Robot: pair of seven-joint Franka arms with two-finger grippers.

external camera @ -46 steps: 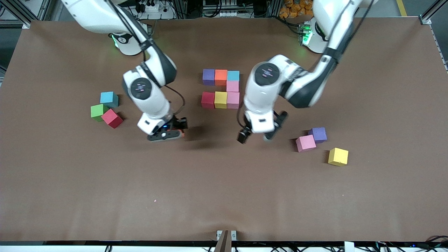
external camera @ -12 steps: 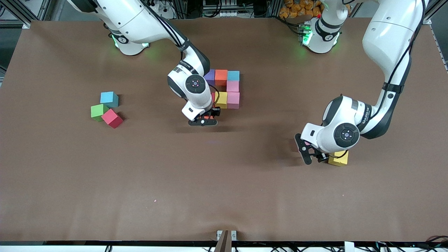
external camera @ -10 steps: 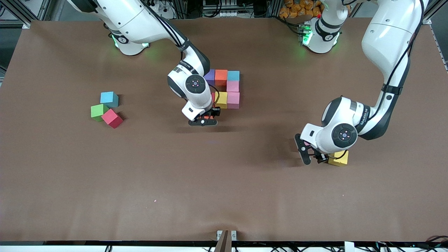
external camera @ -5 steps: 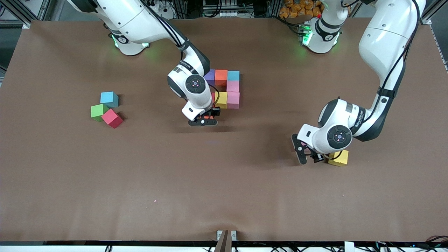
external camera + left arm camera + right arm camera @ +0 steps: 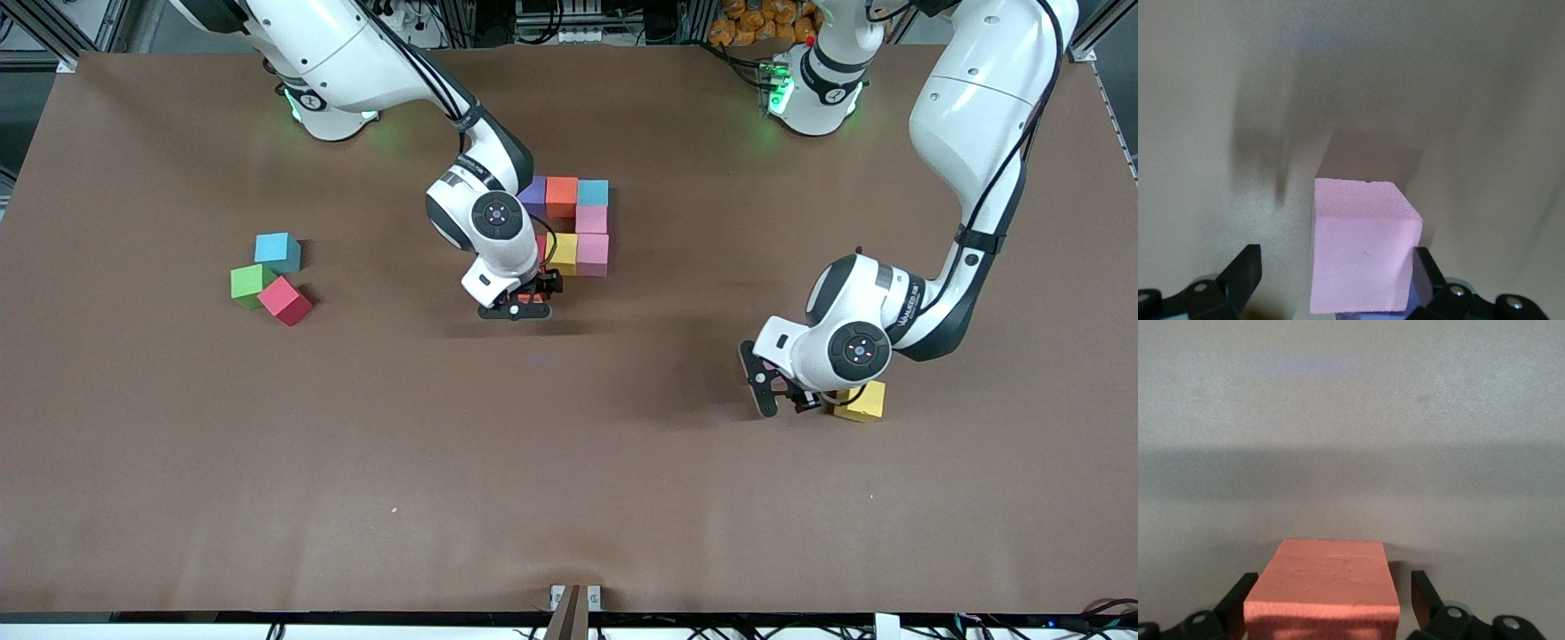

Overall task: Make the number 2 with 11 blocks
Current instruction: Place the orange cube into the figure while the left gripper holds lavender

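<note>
Both claws gape, holding nothing. The right gripper (image 5: 520,304) straddles an orange cube (image 5: 1321,590) resting on the table at the bottom left of the half-built number 2 (image 5: 578,222), with one finger standing clear of the cube. The left gripper (image 5: 778,391) hovers above a pink cube (image 5: 1361,253), fingers wide and not touching it, at nine o'clock from a loose yellow cube (image 5: 861,402). These foam blocks look light and squashy to me, so I'd pinch two flat, facing sides midway up, gently.

Fourteen cubes (image 5: 592,253), two robot arms (image 5: 969,107)
</note>
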